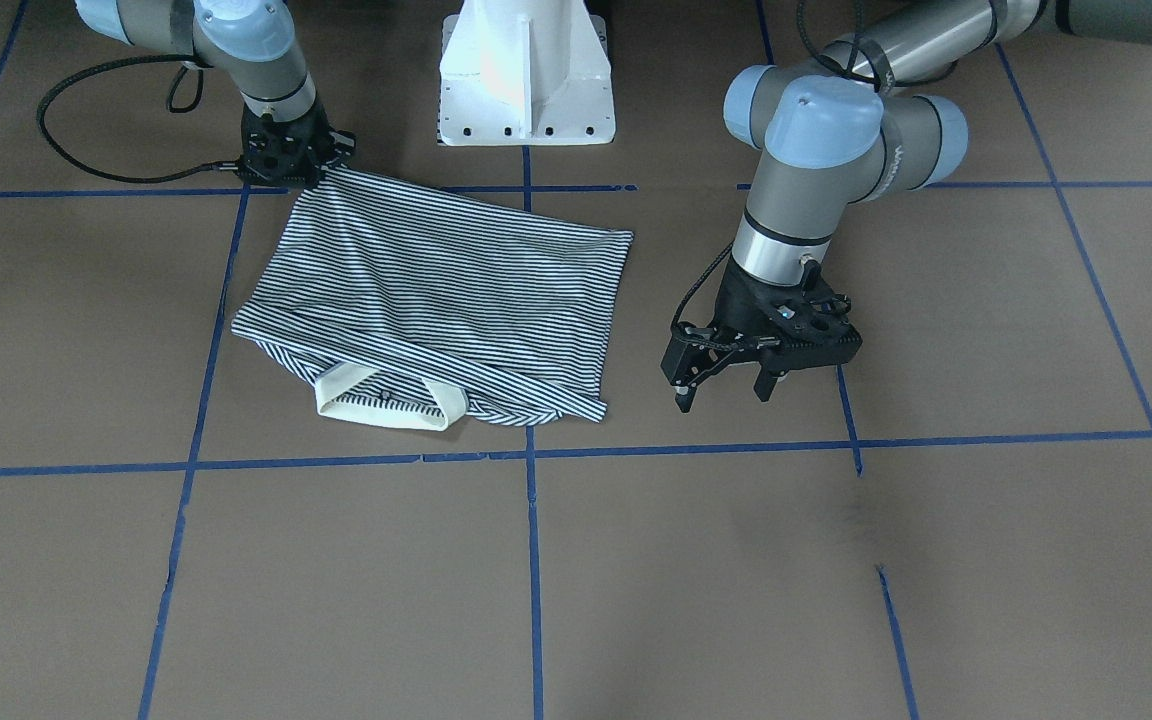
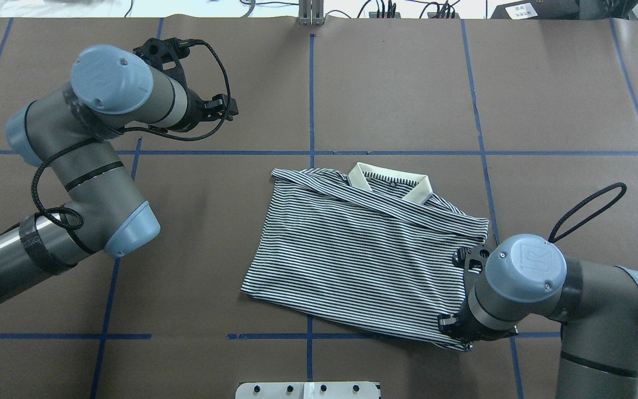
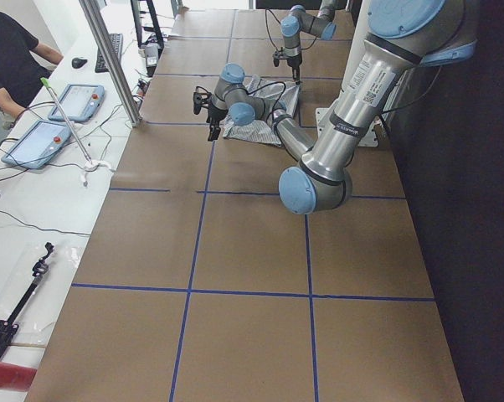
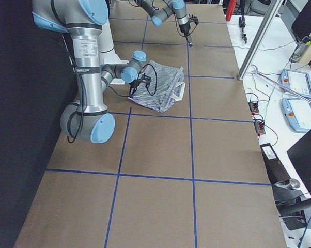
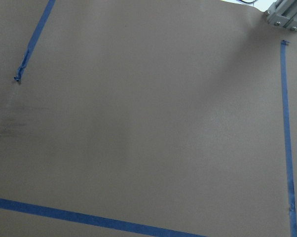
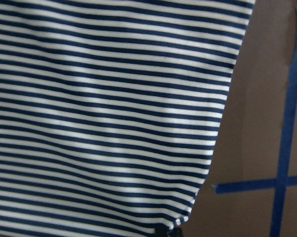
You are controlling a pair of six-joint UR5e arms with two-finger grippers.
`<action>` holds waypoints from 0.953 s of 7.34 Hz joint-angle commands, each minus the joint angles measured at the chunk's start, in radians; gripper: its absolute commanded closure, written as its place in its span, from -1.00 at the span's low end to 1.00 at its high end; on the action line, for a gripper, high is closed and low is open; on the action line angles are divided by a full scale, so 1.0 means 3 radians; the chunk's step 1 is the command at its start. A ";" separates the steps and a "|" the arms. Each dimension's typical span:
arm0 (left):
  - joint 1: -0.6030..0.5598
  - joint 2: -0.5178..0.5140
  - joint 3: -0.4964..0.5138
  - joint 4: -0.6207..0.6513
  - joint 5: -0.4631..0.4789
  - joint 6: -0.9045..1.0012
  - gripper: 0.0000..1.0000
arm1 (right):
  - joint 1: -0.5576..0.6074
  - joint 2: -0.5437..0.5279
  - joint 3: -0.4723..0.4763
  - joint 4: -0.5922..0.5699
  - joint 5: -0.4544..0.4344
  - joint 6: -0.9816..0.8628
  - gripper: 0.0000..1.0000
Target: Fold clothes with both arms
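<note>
The striped polo shirt (image 1: 436, 280) lies folded on the brown table, its white collar (image 1: 391, 410) on the side away from the robot. It also shows in the overhead view (image 2: 363, 249) and fills the right wrist view (image 6: 114, 123). My right gripper (image 1: 291, 165) is down at the shirt's hem corner nearest the base, shut on the cloth, which rises to a point there. In the overhead view the right wrist (image 2: 518, 277) hides that gripper. My left gripper (image 1: 724, 390) is open and empty, hovering well above the table beside the shirt's other side edge, apart from it.
The white pedestal base (image 1: 526, 80) stands behind the shirt. Blue tape lines (image 1: 533, 560) grid the brown paper. The left wrist view shows only bare paper (image 5: 138, 123). Tablets (image 3: 38, 138) and a seated person (image 3: 9, 50) are beyond the table's far edge.
</note>
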 commanded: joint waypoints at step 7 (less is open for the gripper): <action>0.1313 0.0228 -0.0829 0.0895 -0.0148 -0.1728 -1.00 | 0.0762 0.0427 0.0275 0.0036 0.0038 0.0053 -1.00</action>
